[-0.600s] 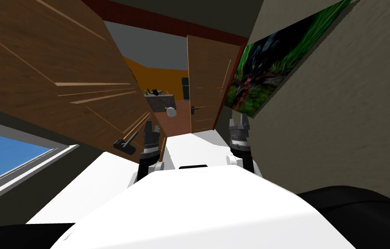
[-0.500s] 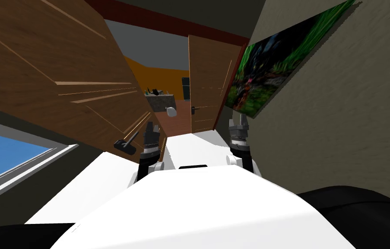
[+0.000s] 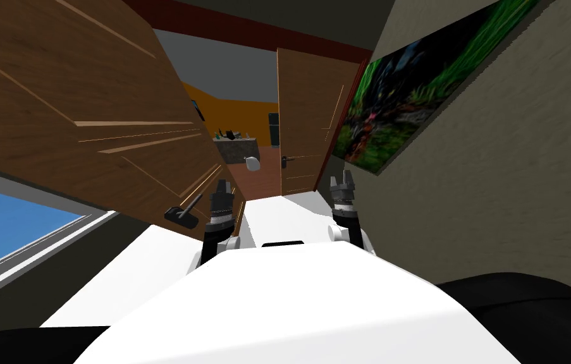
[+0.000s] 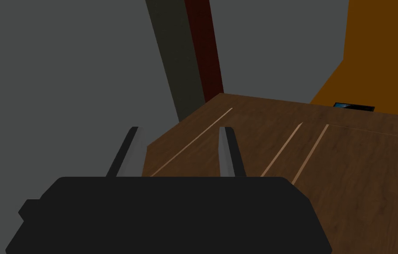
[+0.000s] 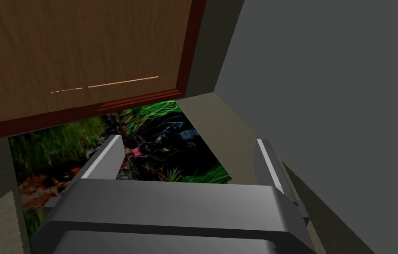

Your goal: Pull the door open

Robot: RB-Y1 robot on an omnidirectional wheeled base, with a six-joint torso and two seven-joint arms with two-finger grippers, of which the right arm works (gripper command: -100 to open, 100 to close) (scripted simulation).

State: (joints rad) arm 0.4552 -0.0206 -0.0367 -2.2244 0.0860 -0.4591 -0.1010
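Narrow hallway, grey walls either side, with an opening ahead into an orange-walled room. The robot's left gripper (image 3: 223,185) has its fingers parted a fair bit, less than fully, and nothing sits between them. In its wrist view they point along the brown wood face of the door (image 3: 88,114), past its pale inlay lines. The dark lever handle (image 3: 182,212) sits just beside that gripper, on its outer side, and it doesn't look like the two are touching. The door itself leans along the robot's left, already swung well off the dark red frame.

The right gripper (image 3: 343,179) is wide open and empty too, up by the wall near a jungle painting (image 3: 417,95). A second door (image 3: 306,126) stands further on, to the right of the opening.

Pretty sure the left door is done, and the pull on the right one hasn't started. To open that one, the right gripper has to reach forward to its lever, close on it, then follow the door's arc. It's tight in there, but the base probably needs to move forward too.
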